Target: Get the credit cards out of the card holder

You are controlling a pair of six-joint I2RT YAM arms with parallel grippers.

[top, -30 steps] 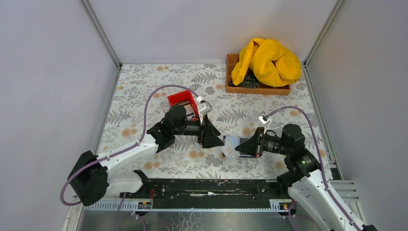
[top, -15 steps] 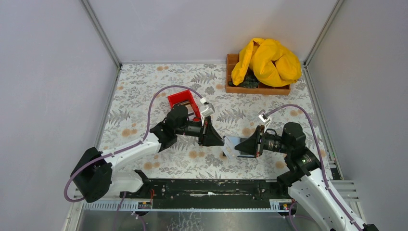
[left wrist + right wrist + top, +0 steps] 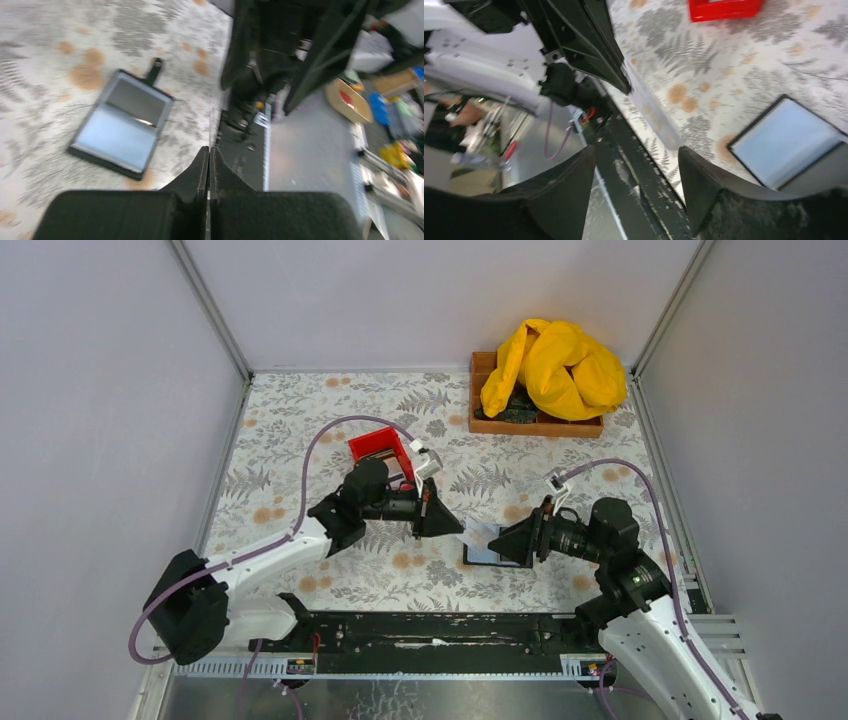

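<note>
The card holder [image 3: 477,545] lies open and flat on the floral table, its grey-blue inner faces up [image 3: 122,125] [image 3: 786,140]. My left gripper [image 3: 458,529] [image 3: 209,150] is shut on a thin pale credit card [image 3: 651,112], held above the table just left of the holder. In the left wrist view the card shows only as a fine edge-on line [image 3: 218,125]. My right gripper [image 3: 495,542] [image 3: 636,150] stands open over the holder's right side with nothing between its fingers. No other cards can be made out in the holder.
A small red bin [image 3: 380,448] [image 3: 724,9] sits behind the left arm. At the back right a wooden tray [image 3: 535,426] holds a yellow cloth [image 3: 555,365]. The black base rail [image 3: 430,625] runs along the near edge, and grey walls enclose the table.
The right gripper opened and let go of the card; the card holder still lies flat on the table. The left gripper closed on that card and holds it clear of the holder.
</note>
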